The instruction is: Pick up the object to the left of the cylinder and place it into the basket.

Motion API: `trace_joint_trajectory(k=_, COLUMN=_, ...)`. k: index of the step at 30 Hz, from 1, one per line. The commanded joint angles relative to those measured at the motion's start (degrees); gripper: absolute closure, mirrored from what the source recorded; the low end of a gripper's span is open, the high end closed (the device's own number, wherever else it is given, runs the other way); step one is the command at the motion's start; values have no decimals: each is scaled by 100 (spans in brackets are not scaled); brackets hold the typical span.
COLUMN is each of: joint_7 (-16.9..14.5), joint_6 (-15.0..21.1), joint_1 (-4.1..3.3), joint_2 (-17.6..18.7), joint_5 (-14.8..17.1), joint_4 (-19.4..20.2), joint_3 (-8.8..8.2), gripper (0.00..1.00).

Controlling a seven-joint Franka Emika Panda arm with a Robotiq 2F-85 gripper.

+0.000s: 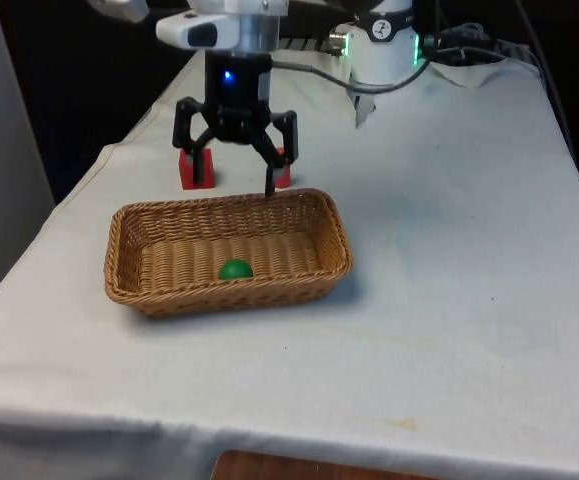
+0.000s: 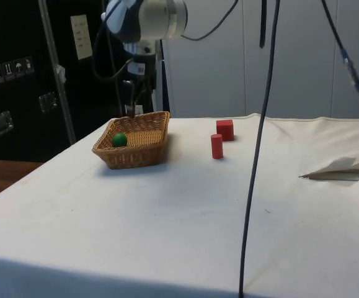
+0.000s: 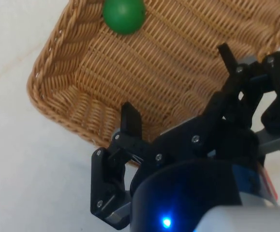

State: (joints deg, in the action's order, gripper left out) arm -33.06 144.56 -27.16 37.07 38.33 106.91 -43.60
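A green ball (image 1: 235, 269) (image 2: 119, 139) (image 3: 124, 14) lies on the floor of the wicker basket (image 1: 127, 222) (image 2: 132, 159) (image 3: 50, 94). My gripper (image 1: 234, 168) (image 2: 131, 104) (image 3: 177, 82) hangs open over the basket's far rim, with nothing between its fingers. Behind the basket stand a red cube (image 1: 197, 168) (image 2: 224, 129) and a red cylinder (image 1: 283, 170) (image 2: 216, 146). The cube is at the front view's left of the cylinder. One finger partly covers the cylinder in the front view.
The basket sits towards the front view's left side of the white cloth (image 1: 449, 250). A crumpled fold of cloth (image 2: 343, 167) lies at the table's far end near the robot's base. A cable (image 2: 257, 174) hangs across the side view.
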Motion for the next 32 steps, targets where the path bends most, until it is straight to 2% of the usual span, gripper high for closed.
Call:
trace_joint_trajectory(k=1, joint_7=52, joint_6=-52, joint_1=-86, joint_2=-109, joint_5=-115, joint_4=80, joint_3=-103, gripper=0)
trace_joint_trajectory(k=2, joint_7=52, joint_6=-52, joint_1=-86, joint_2=-109, joint_5=-115, joint_4=80, joint_3=-103, gripper=0)
trace_joint_trajectory(k=3, joint_7=0, joint_6=-11, joint_1=-17, joint_2=-52, joint_5=-29, joint_4=23, joint_3=-11, gripper=0)
trace_joint_trajectory(k=4, joint_7=57, joint_6=-63, joint_1=-103, joint_2=-160, joint_5=-143, joint_4=103, joint_3=-126, gripper=0)
trace_joint_trajectory(k=5, joint_7=63, joint_6=-86, joint_1=-138, joint_2=-246, joint_5=-189, joint_4=143, joint_3=-166, gripper=0)
trace_joint_trajectory(k=11, joint_7=143, joint_6=-109, joint_1=-218, joint_2=-498, joint_5=-453, joint_4=235, joint_3=-252, gripper=0)
trace_joint_trajectory(k=12, joint_7=63, joint_6=-92, joint_1=-132, joint_2=-493, joint_5=-361, joint_4=201, joint_3=-160, gripper=0)
trace_joint_trajectory(k=13, joint_7=166, joint_6=-109, joint_1=-229, joint_2=-533, joint_5=-504, joint_4=246, joint_3=-264, gripper=0)
trace_joint_trajectory(k=20, joint_7=344, joint_6=-138, joint_1=-315, joint_2=-751, joint_5=-871, joint_4=275, joint_3=-321, gripper=0)
trace_joint_trajectory(k=21, joint_7=367, joint_6=-138, joint_1=-321, joint_2=-779, joint_5=-917, joint_4=281, joint_3=-327, gripper=0)
trace_joint_trajectory(k=22, joint_7=286, joint_6=-103, joint_1=-235, joint_2=-773, joint_5=-831, joint_4=246, joint_3=-223, gripper=0)
trace_joint_trajectory(k=23, joint_7=315, joint_6=-115, joint_1=-241, joint_2=-808, joint_5=-888, joint_4=252, joint_3=-229, gripper=0)
trace_joint_trajectory(k=24, joint_7=424, joint_6=-143, joint_1=-338, joint_2=-837, joint_5=-1026, joint_4=286, joint_3=-332, gripper=0)
trace_joint_trajectory(k=27, joint_7=561, joint_6=-166, joint_1=-367, joint_2=-951, joint_5=-1243, joint_4=286, joint_3=-327, gripper=0)
trace_joint_trajectory(k=30, joint_7=659, joint_6=-178, joint_1=-384, joint_2=-1026, joint_5=-1392, joint_4=286, joint_3=-321, gripper=0)
trace_joint_trajectory(k=31, joint_7=670, joint_6=-172, joint_1=-367, joint_2=-1037, joint_5=-1415, joint_4=286, joint_3=-298, gripper=0)
trace_joint_trajectory(k=32, joint_7=607, joint_6=-155, joint_1=-309, joint_2=-1031, joint_5=-1335, joint_4=264, joint_3=-235, gripper=0)
